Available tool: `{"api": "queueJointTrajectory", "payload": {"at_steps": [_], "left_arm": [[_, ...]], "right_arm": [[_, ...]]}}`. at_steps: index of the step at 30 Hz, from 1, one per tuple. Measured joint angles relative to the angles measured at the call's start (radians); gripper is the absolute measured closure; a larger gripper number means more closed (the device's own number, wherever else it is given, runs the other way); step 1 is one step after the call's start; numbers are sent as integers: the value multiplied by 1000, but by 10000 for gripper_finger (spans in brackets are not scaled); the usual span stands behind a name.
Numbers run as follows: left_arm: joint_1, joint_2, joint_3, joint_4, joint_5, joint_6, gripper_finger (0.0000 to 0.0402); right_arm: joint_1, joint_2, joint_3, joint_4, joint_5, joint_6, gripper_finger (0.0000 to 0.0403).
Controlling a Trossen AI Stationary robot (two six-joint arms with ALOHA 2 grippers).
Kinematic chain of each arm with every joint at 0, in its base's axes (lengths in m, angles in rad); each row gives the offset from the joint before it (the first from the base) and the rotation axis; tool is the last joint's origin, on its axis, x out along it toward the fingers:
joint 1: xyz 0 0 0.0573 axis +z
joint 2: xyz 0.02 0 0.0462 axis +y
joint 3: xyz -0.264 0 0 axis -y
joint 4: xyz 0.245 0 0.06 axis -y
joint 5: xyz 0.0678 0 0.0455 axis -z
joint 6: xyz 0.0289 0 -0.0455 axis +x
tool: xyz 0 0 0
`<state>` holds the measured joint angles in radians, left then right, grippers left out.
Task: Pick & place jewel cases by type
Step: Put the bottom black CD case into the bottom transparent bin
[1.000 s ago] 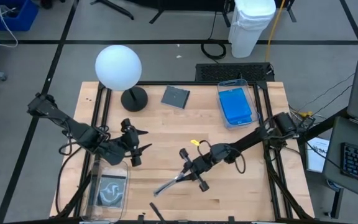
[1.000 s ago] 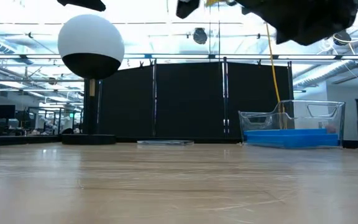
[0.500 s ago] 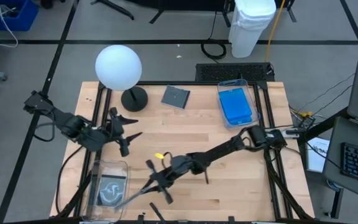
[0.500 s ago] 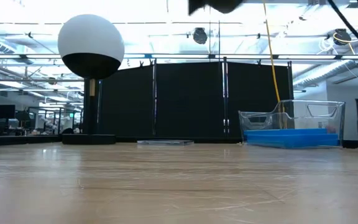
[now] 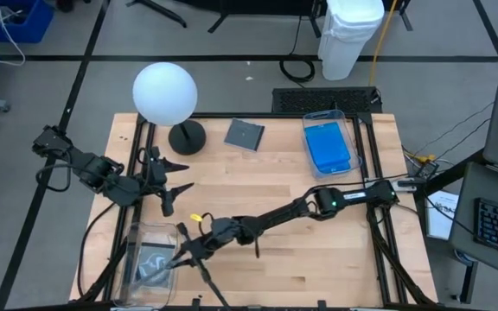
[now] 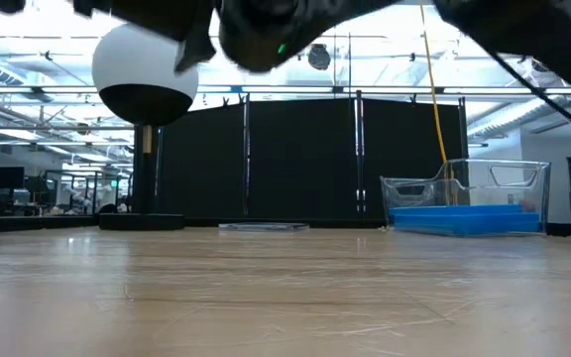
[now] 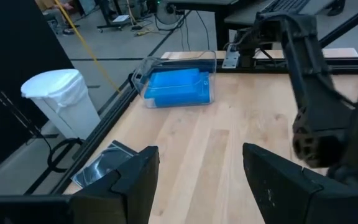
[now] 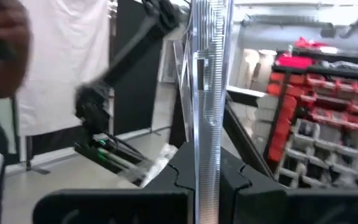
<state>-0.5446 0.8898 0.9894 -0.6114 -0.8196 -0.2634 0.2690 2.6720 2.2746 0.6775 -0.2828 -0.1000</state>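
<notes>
Light wooden table (image 5: 258, 194), plank top, dark frame rails along its sides. Directly on it — white globe lamp (image 5: 164, 92) on a black round base, upper left; one dark grey jewel case (image 5: 244, 134) lying flat at upper centre, just right of the lamp base; clear bin (image 5: 328, 143) with blue cases upper right; second clear bin (image 5: 150, 263) at lower left, dark case inside.

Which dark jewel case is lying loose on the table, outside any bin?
The grey jewel case lying between the lamp base and the bin of blue cases; another dark one sits in the left bin.
</notes>
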Motion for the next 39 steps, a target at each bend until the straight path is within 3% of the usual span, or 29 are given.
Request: {"api": "queueJointTrajectory", "payload": {"at_steps": [3,11,19,29,34,39], "left_arm": [[0,0,0,1,0,0,165],[1,0,0,2,-1,-1,165],[2,0,0,3,-1,-2,165],[2,0,0,2,-44,-2,165],[9,0,0,2,-73,-5,165],[21,0,0,2,-72,-31,165]], "right_arm": [[-27,13,6,3,50,1,395],[-94,13,8,-20,51,89,389],[-76,12,8,-25,44,53,391],[-33,12,8,10,47,-119,283],[-46,12,8,-29,100,-62,236],[-55,12,8,-40,99,14,221]]}}
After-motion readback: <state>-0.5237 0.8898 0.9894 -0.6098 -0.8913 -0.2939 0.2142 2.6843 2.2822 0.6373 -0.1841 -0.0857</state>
